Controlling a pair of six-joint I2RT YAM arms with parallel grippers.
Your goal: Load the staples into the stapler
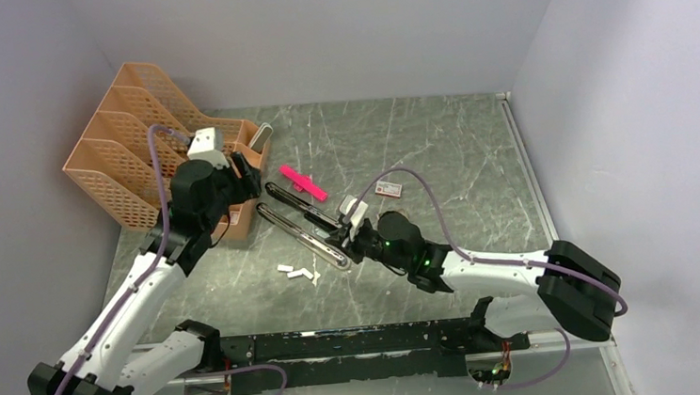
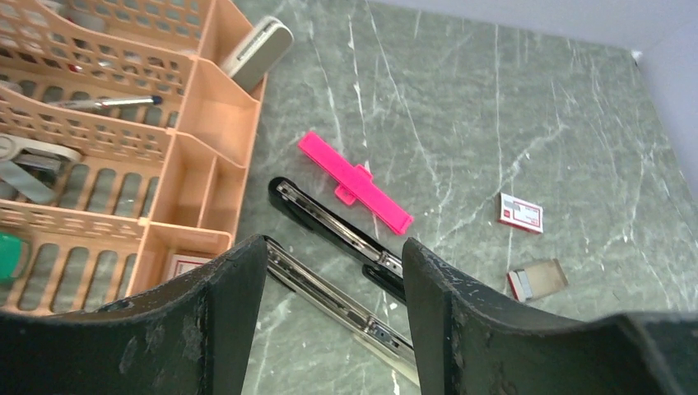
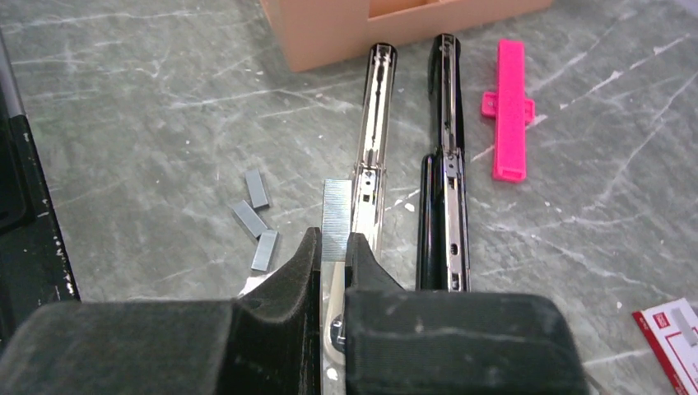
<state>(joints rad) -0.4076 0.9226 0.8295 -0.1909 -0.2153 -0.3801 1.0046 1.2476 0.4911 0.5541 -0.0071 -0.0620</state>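
The black stapler point(image 1: 301, 204) lies swung open on the table, its silver rail point(image 3: 372, 123) flat beside the black body point(image 3: 444, 206). My right gripper point(image 3: 333, 239) is shut on a strip of staples point(image 3: 336, 210), held just left of the rail's near end. Three loose staple pieces point(image 3: 257, 218) lie on the table to the left. My left gripper point(image 2: 333, 247) hangs open and empty above the stapler's far end point(image 2: 329, 288), next to the organizer point(image 1: 235, 221). The white and red staple box point(image 1: 388, 189) lies to the right of the stapler.
A peach desk organizer point(image 2: 206, 164) with several compartments stands at the left. A pink plastic piece point(image 1: 304, 182) lies just beyond the stapler. An opened box tray point(image 2: 539, 278) sits near the staple box point(image 2: 520, 212). Grey walls close in the table.
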